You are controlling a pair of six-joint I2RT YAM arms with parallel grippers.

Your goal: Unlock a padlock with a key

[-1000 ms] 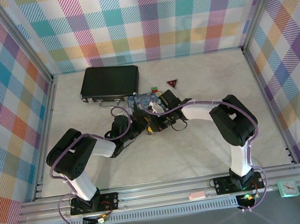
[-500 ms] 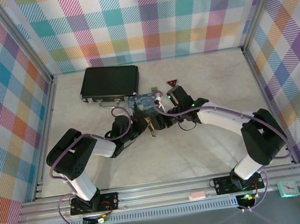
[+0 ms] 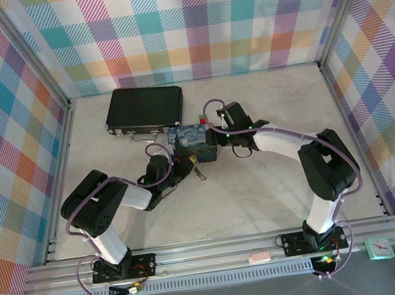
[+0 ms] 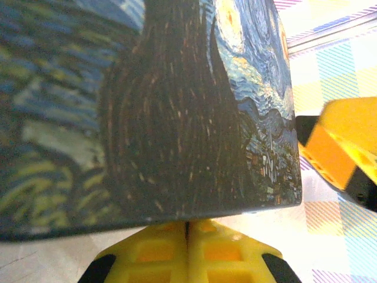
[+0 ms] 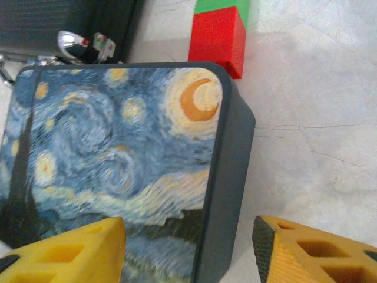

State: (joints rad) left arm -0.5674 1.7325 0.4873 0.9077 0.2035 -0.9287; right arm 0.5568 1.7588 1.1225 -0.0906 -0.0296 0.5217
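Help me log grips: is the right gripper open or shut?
Open. The right gripper shows its yellow fingers wide apart, the tin edge between them.

Pastel plaid walls (image 3: pixel 189 25) enclose a pale marbled table (image 3: pixel 262 197) edged by aluminium rails (image 3: pixel 218 250).

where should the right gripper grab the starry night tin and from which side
Probably by two opposite side walls, coming straight down from above. The tin lies flat, lid up, with straight upright walls, so the lid gives nothing to pinch. The right gripper is open but straddles one wall, one of its fingers over the lid; the narrower span likely fits best.
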